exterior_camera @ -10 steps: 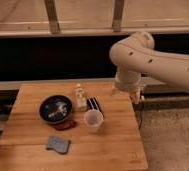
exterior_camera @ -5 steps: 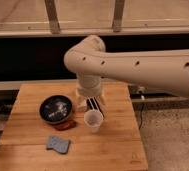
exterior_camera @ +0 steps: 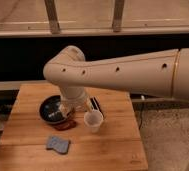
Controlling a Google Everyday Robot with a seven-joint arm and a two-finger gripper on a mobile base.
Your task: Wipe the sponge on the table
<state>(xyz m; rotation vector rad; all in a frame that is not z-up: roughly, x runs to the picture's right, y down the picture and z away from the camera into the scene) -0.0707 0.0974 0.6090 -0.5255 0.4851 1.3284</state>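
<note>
Sponge: blue-grey pad with rounded corners, lying flat on the table in the front-left area, close to the front edge. Apart from every other item, and not in contact with the arm. Table: light wooden butcher-block top with visible plank strips, seen from above and in front. Gripper: at the lower end of the cream-coloured arm, well above the table at the right rim of the dark bowl. Positioned behind the sponge and clear of it, with the reddish-brown flat piece between the two. Opening of the gripper: cannot be told from this view. Hold on any item: none. Arm: entering from the right edge, running leftward across the middle of the view, bending at a rounded joint above the back of the table, then dropping straight down to the gripper. White paper cup: upright, just right of the gripper, near the table centre. Small dark striped object: directly behind the cup, partly hidden by the arm.
</note>
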